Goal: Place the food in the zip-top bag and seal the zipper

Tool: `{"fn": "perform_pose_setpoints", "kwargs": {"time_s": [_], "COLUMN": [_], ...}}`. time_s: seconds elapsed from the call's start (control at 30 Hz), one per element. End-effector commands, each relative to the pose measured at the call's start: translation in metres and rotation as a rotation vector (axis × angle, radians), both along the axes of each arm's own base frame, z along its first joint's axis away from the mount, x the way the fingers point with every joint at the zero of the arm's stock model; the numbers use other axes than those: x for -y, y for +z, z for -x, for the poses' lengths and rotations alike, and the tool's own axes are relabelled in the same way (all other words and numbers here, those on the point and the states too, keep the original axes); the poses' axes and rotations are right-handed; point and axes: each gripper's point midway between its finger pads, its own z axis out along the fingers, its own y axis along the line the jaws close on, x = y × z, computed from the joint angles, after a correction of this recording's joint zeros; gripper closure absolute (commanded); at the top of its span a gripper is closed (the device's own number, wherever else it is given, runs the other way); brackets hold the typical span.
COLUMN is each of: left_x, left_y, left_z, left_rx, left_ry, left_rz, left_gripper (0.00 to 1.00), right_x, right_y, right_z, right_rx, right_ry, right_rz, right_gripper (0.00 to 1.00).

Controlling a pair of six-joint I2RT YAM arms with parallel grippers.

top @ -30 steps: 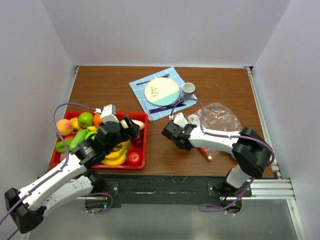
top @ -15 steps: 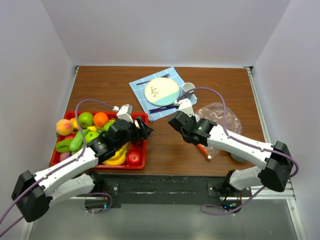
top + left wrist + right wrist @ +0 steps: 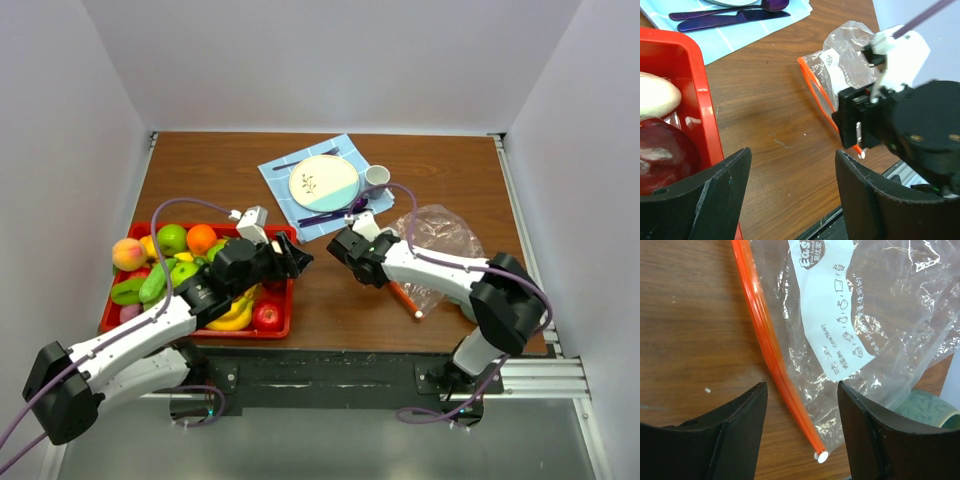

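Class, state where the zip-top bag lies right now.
Top view: the zip-top bag lies on the table's right side, beside the right hand, near the cup.

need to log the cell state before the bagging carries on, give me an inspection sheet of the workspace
surface: brown wooden table, no spills seen
job's things: food piled in red tray at left; zip-top bag lying flat at right, no food visible in it; zipper on the wood, white slider tab at its near end
clutter: blue napkin with plate, cup and purple cutlery at the back
grippers: left gripper open, empty, just past the tray; right gripper open, empty, over the zipper
cables: left cable and right cable, purple, arching above their arms
surroundings: white walls; metal rail along the right edge
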Motion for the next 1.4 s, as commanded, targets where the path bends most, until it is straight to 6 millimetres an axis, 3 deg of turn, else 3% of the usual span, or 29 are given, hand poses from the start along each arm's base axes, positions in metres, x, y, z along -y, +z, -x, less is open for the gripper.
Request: {"fn": "perform_pose_setpoints", "kwargs": {"time_s": [0.0,0.5,0.7,0.83,0.93,1.07,1.27,1.37], "left_x": [0.0,-0.002,-0.003,-0.004,-0.006,-0.006,-0.002,0.005], "left_y": [0.019,0.021,0.018,0.02,0.019,0.018,0.01,0.012], "left_z": [0.0,0.001,0.001,0.002,0.002,0.003,0.005,0.006], "left_rx": [0.05,0.057,0.053,0.057,0.056,0.052,0.041,0.05], "left_ry": [-0.004,0.002,0.005,0.011,0.017,0.016,-0.012,-0.037], "left_rz": [0.025,0.033,0.029,0.042,0.04,0.043,0.041,0.063], "left_gripper": [0.27,0.27,0.27,0.26,0.26,0.26,0.28,0.3], "right_x": [0.0,0.02,0.025,0.027,0.025,0.024,0.005,-0.017], "right_y": [-0.005,-0.012,-0.001,0.005,0.007,0.014,0.042,0.063], "right_z": [-0.01,-0.022,-0.028,-0.031,-0.033,-0.036,-0.039,-0.035], "right_rx": [0.024,0.073,0.126,0.149,0.156,0.171,0.176,0.159], "right_ry": [0.007,-0.051,-0.077,-0.082,-0.08,-0.091,-0.082,-0.051], "right_rz": [0.044,0.262,0.315,0.338,0.329,0.312,0.157,-0.048], "right_gripper": [0.37,0.36,0.38,0.51,0.67,0.99,1.0,1.0]}}
